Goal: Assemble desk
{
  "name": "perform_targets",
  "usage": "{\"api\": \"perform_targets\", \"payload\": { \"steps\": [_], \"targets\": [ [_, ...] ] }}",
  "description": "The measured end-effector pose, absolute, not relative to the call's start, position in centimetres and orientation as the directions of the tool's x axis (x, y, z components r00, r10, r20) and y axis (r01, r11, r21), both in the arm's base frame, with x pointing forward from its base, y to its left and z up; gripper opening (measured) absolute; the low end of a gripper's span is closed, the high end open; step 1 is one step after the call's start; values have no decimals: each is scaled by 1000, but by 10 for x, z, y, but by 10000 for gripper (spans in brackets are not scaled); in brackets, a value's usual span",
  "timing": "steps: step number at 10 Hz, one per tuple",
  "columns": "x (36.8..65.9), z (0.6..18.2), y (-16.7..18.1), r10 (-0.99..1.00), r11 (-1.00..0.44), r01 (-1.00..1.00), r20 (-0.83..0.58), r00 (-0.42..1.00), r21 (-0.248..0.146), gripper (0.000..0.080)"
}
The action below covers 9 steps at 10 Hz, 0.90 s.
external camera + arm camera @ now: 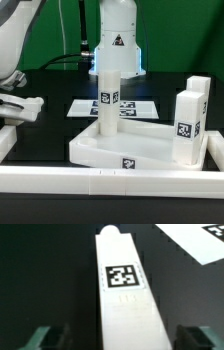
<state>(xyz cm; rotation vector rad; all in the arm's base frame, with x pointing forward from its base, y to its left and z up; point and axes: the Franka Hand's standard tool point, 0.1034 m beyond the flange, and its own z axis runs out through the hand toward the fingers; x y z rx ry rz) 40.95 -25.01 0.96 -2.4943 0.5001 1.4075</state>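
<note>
The white tabletop [110,150] lies in the middle of the exterior view, rim up. One white leg [108,95] stands upright in its far part. A second leg [188,122] stands at the corner on the exterior view's right. A third leg [128,297] with a black-and-white tag lies on the dark table, and it shows at the exterior view's left edge [24,104]. My gripper [120,339] is open and straddles this leg. The fingers [45,336] stand on either side of it with dark gaps between. In the exterior view the hand [8,82] is mostly cut off.
The marker board [80,106] lies behind the tabletop, and its corner shows in the wrist view [200,238]. A long white border rail [110,182] runs along the front, and another [216,150] along the exterior view's right. The robot base [118,40] stands at the back.
</note>
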Motion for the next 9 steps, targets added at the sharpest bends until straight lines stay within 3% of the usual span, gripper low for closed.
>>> {"api": "perform_targets", "payload": {
  "steps": [1,2,5,6,8,9],
  "targets": [
    [410,9,-249,-178,-915,-403,-859,480,-36,384],
    [410,9,-248,-176,-915,-401,-859,480,-36,287],
    [413,12,-247,-175,-917,-397,-856,486,-38,287],
    [417,18,-246,-173,-918,-395,-852,494,-42,287],
    [433,46,-233,-173,-920,-389,-841,513,-48,287],
    [442,62,-222,-198,-916,-399,-835,514,-28,287]
  ]
}}
